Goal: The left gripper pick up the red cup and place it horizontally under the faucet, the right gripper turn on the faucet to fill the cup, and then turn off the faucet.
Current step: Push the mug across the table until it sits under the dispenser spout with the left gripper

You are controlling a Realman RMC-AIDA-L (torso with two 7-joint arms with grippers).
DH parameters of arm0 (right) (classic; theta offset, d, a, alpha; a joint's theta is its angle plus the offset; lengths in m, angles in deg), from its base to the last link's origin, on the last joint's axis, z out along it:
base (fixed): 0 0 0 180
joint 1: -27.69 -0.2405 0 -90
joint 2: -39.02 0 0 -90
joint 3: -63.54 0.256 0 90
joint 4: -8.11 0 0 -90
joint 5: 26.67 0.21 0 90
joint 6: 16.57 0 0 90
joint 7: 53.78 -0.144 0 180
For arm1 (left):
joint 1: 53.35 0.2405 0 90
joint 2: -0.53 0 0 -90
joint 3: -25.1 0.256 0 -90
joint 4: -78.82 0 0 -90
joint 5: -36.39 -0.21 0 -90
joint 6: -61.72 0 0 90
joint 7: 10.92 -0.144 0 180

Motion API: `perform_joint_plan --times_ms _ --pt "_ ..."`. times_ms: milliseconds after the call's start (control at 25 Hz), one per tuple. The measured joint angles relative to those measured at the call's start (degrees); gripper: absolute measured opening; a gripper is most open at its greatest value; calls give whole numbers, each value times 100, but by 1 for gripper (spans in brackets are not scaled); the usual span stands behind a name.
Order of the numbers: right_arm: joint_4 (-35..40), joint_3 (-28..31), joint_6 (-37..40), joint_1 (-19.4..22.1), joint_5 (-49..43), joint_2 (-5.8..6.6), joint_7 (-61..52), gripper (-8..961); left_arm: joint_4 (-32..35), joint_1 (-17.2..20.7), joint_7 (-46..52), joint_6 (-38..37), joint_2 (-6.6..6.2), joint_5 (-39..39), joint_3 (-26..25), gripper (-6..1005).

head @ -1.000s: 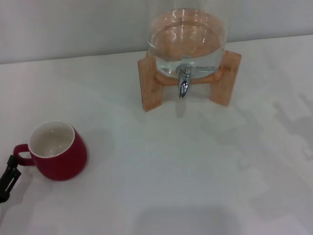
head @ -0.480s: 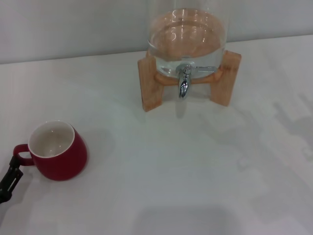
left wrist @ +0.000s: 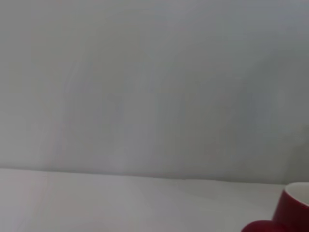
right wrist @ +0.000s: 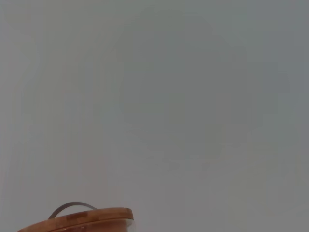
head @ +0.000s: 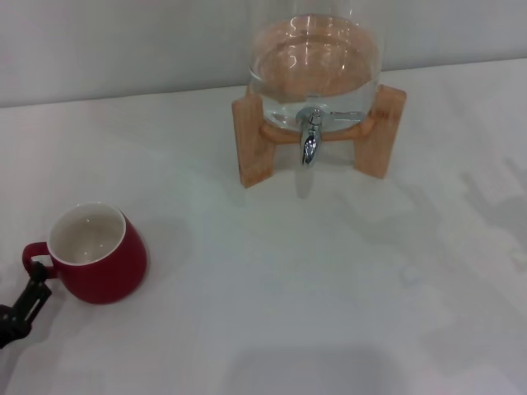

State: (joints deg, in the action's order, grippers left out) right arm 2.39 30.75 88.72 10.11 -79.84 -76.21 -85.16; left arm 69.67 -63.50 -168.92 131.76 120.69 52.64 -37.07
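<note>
Red cup [head: 97, 255] stands upright on the white tabletop [head: 288, 280], well apart from the faucet [head: 310, 137]. The left pincer [head: 23, 306] sits just beside its handle; whether it is wide or narrow, I cannot tell.

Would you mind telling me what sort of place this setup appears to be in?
Probably a staged test bench, not a lived-in kitchen: a plain white table against a bare wall, holding only a glass water dispenser on a wooden stand and the red cup, with the left gripper nearby.

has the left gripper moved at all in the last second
Yes. In the head view the left gripper has shifted toward the robot's right and nearer the robot, now just below the handle of the red cup, which stands where it was.
</note>
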Motion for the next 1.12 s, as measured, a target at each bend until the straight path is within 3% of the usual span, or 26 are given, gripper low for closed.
perform_joint_plan --times_ms 1120 --pt "0 0 7 0 0 0 0 843 40 12 -333 15 -15 -2 152 881"
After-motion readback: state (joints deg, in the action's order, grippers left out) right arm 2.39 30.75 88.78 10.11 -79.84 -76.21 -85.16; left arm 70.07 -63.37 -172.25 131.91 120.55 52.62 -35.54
